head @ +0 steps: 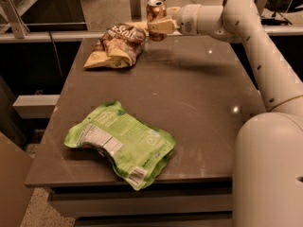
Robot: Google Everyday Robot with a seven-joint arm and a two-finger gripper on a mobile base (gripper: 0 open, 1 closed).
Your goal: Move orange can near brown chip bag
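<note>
The orange can (155, 13) is upright in my gripper (158, 26), held at the far side of the table just right of the brown chip bag (115, 45). The can's base sits close to the table top; whether it touches I cannot tell. The gripper is shut on the can, with the arm reaching in from the right. The brown chip bag lies crumpled at the far left of the table, its right end close to the can.
A large flat bright-green bag (120, 142) lies near the table's (199, 103) front left. A rail and a glass partition run behind the far edge. My white arm (265, 56) spans the right side, its base at the front right.
</note>
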